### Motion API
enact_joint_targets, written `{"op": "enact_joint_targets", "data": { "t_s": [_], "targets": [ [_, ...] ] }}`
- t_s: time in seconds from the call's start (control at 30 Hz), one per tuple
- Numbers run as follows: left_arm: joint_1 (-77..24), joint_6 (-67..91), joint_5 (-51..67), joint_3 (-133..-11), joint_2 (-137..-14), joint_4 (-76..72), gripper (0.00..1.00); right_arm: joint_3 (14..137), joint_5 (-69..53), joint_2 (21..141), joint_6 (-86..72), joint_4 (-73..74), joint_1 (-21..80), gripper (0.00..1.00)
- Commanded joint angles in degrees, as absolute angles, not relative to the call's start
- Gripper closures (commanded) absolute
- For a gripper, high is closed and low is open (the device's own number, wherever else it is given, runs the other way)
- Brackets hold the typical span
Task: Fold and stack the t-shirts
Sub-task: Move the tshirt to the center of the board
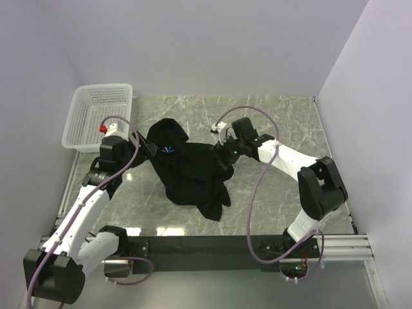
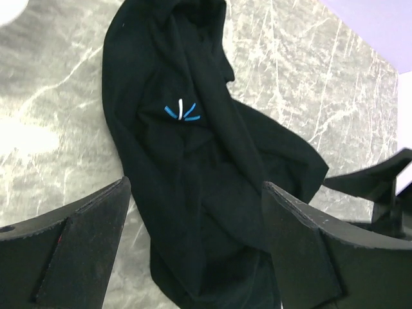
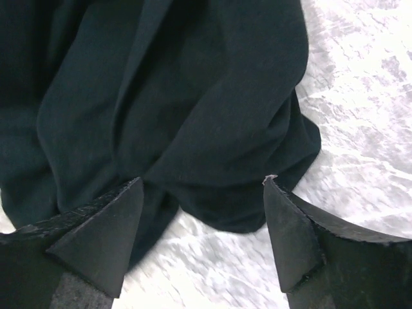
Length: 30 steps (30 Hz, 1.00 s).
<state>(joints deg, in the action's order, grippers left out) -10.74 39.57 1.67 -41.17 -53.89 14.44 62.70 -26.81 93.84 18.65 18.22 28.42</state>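
One black t-shirt (image 1: 190, 170) lay crumpled in the middle of the marble bench (image 1: 283, 116), its blue logo (image 2: 182, 112) facing up. The left pincer (image 2: 196, 187) and the right pincer (image 3: 203, 182) both hung over the t-shirt, one at each side, jaws apart, gripping nothing.

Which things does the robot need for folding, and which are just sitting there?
For the job: t-shirt, left claw, right claw.
Just lying about: basket.
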Motion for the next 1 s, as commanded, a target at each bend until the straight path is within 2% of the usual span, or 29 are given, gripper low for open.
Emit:
{"op": "enact_joint_targets", "data": {
  "t_s": [0.0,0.17,0.37,0.43,0.47,0.53,0.57,0.63,0.83,0.97],
  "targets": [
    [-10.9,41.8,1.4,-39.6,-51.9,12.5,0.12,66.3,-24.6,95.8,9.6,13.9,29.5,0.19],
    [-10.9,42.5,1.6,-38.3,-51.3,12.0,0.12,67.8,-24.8,98.7,2.9,12.7,29.9,0.22],
    [-10.9,42.1,1.7,-38.5,-51.9,12.3,0.12,69.2,-24.4,100.7,-2.5,13.4,30.1,0.34],
    [-10.8,42.1,1.8,-38.5,-52.0,12.3,0.12,69.5,-24.3,101.2,-3.4,13.7,30.1,0.46],
    [-10.9,42.1,1.7,-38.5,-52.1,12.3,0.12,69.7,-24.4,101.2,-3.5,13.8,30.1,0.60],
    [-10.9,42.0,1.7,-38.4,-52.0,12.3,0.12,70.0,-23.6,100.5,-3.9,14.3,30.1,0.76],
    [-10.9,41.8,1.7,-38.4,-52.0,12.4,0.12,70.1,-22.9,100.1,-4.0,14.6,30.1,0.90],
    [-10.8,41.7,1.4,-38.5,-52.0,12.7,0.12,70.5,-20.1,98.1,-3.4,15.4,30.0,0.98],
    [-10.9,40.9,1.6,-38.1,-51.6,12.7,0.12,71.9,-12.9,90.5,-1.7,15.6,24.9,1.00],
    [-10.9,40.5,2.0,-37.8,-51.9,12.0,0.12,76.7,-9.1,92.0,-4.4,14.4,18.4,1.00]
  ]
}}
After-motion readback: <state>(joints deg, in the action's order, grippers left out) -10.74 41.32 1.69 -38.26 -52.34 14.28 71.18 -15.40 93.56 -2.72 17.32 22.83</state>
